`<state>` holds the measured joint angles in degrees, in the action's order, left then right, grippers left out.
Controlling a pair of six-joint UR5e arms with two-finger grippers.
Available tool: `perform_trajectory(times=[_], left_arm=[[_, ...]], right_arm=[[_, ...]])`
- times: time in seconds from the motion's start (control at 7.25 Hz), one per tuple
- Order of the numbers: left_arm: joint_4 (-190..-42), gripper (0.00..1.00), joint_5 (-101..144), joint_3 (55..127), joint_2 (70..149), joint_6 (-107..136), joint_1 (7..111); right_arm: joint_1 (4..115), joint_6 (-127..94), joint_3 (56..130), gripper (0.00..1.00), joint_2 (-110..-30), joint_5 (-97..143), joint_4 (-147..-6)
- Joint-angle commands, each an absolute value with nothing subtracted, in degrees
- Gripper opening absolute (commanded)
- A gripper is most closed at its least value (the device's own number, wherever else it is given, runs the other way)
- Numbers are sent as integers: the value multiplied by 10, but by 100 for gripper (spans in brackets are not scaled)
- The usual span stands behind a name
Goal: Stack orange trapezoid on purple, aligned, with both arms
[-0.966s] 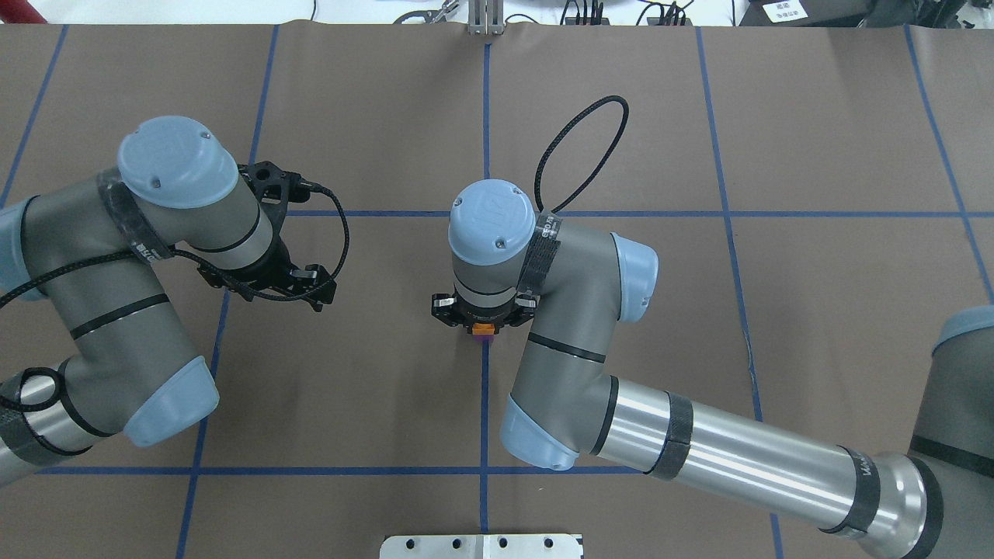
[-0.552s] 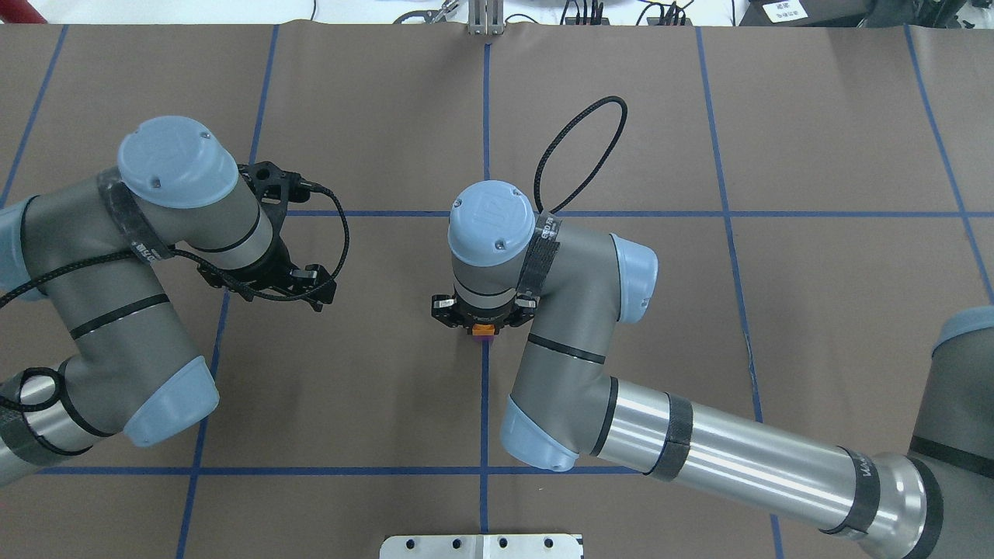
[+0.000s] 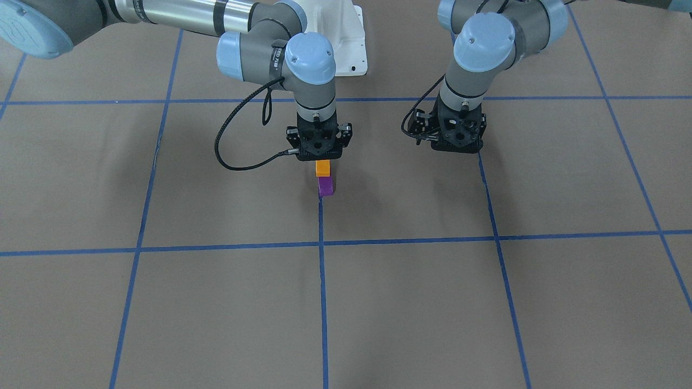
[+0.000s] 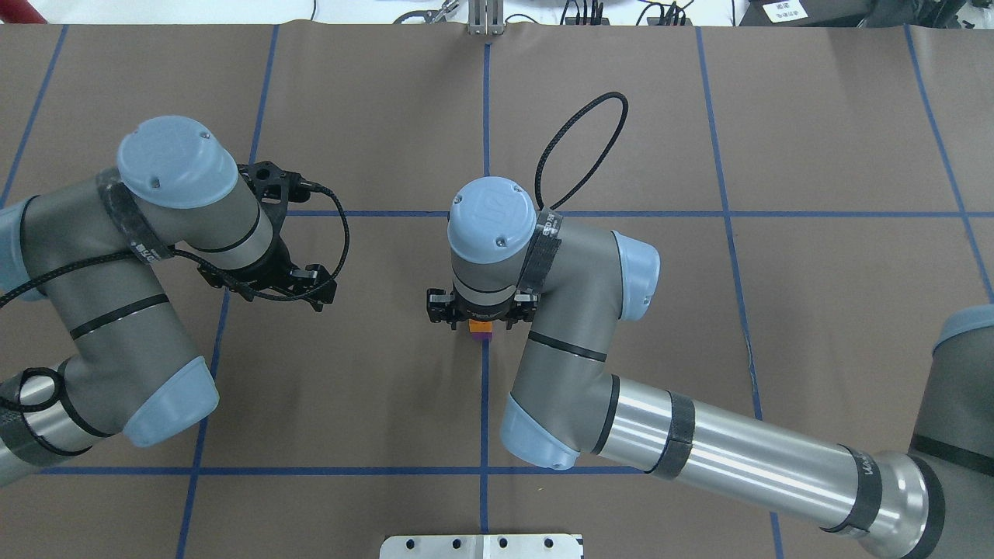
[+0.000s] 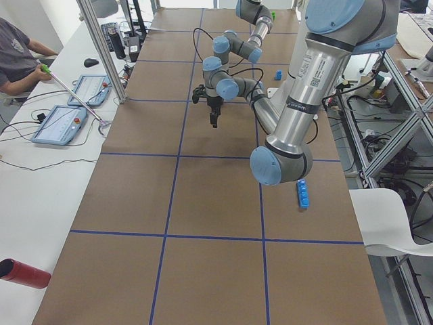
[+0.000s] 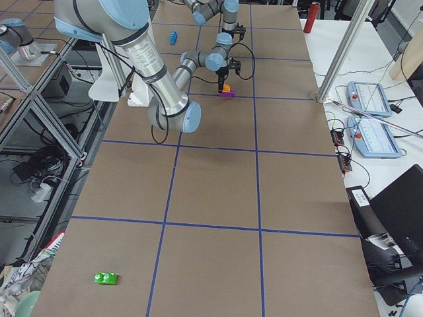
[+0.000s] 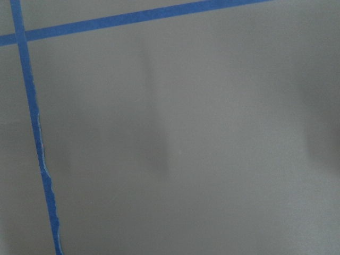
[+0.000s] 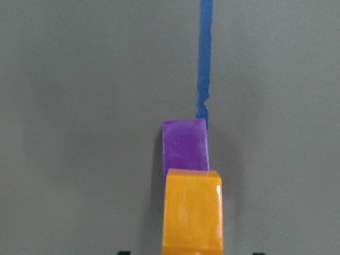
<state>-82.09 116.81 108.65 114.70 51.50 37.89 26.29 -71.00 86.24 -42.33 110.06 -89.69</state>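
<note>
The orange trapezoid (image 3: 322, 168) sits on top of the purple (image 3: 326, 187) at the table's middle, on a blue tape line. In the right wrist view the orange (image 8: 194, 210) covers the near part of the purple (image 8: 184, 143). My right gripper (image 3: 322, 161) is directly above the stack with its fingertips spread wider than the orange brick, not touching it. My left gripper (image 3: 457, 150) hangs empty over bare paper to the side, and its wrist view shows only paper and tape.
A long blue brick (image 5: 304, 194) lies near the robot's edge. A green brick (image 6: 106, 278) lies far off at the table's right end. The white base plate (image 4: 481, 546) is at the robot's side. An operator (image 5: 17, 54) sits beyond the table.
My right gripper has risen a little above the stack and its body looks larger from overhead. The two bricks stay in place. The left arm has not moved.
</note>
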Motion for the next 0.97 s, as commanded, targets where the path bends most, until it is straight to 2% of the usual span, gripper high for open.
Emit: perform_trajectory(times=[0.0,0.14,0.41,0.55,0.83], left_arm=[[-821,100,1167,1089,1147,512,381],[-820,100,1168,1100,1139,508,394],[-822,100,1171,1152,1081,478,419],[-824,100,1172,1165,1054,436,447],[-827,100,1267,1172,982,293,561]], right_arm=[[291,-709,913,100,-428,1122,-919],[320,-709,959,100,-441,1150,-967],[360,-660,1084,100,-565,1172,-975],[397,-609,1118,100,-625,1195,-975],[481,-473,1140,100,-730,1220,-970]])
